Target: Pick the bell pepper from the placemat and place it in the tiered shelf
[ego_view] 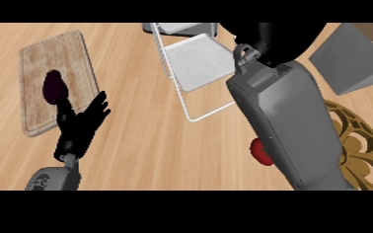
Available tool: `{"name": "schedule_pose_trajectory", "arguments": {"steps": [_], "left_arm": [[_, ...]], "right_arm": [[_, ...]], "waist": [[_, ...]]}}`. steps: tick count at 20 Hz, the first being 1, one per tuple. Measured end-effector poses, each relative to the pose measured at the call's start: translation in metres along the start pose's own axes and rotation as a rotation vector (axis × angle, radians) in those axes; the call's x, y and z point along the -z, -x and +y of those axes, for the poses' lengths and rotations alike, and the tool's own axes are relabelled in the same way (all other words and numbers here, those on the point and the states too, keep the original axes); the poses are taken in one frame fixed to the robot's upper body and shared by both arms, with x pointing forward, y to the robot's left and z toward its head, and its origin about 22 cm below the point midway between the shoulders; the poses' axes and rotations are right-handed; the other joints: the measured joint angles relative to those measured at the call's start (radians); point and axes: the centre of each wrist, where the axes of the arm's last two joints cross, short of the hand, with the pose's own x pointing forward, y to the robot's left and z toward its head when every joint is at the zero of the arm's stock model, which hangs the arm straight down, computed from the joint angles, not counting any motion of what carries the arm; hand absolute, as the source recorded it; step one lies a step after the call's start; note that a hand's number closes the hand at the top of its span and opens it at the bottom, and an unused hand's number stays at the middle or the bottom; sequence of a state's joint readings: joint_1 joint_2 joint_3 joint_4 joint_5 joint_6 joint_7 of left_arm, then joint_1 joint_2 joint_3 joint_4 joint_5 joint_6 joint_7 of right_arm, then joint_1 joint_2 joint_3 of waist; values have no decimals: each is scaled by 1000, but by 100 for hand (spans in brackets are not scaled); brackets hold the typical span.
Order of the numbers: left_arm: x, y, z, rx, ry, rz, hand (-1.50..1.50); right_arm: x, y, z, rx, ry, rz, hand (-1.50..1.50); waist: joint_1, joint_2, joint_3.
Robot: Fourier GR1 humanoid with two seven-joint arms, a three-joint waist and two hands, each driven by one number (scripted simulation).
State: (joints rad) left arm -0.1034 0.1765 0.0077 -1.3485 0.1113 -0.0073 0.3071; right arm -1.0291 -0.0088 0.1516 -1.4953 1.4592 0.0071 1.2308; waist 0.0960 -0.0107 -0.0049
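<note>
The red bell pepper [260, 151] peeks out just under the big right arm, by the gold placemat [354, 133], so it's not in the tiered shelf [195, 64] yet. The right hand [271, 39] is up by the shelf; can't tell if its fingers are shut. The left hand [82, 121] rests open w/ fingers up, out of the way, near a dark purple thing [54, 86] on the cutting board [55, 64].

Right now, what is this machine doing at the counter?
The robot's right hand reaches over toward the white tiered shelf; whether it holds anything cannot be seen. A red bell pepper peeks out beside the right forearm, near the ornate placemat. The left hand rests open near a cutting board carrying a dark purple vegetable.
</note>
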Motion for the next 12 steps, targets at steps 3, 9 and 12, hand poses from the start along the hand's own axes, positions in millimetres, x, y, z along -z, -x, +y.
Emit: {"name": "schedule_pose_trajectory", "arguments": {"steps": [3,9,12], "left_arm": [[0,0,0,-2,-1,-1,0],[0,-1,6,-8,-15,3,0],[-1,-1,13,-12,-24,2,0]], "right_arm": [[9,-21,-12,-1,9,2,150],[26,-53,-21,-34,-45,21,150],[31,-65,-22,-59,-75,24,150]], "waist": [[-1,1,1],[-13,6,4],[-23,8,4]]}}
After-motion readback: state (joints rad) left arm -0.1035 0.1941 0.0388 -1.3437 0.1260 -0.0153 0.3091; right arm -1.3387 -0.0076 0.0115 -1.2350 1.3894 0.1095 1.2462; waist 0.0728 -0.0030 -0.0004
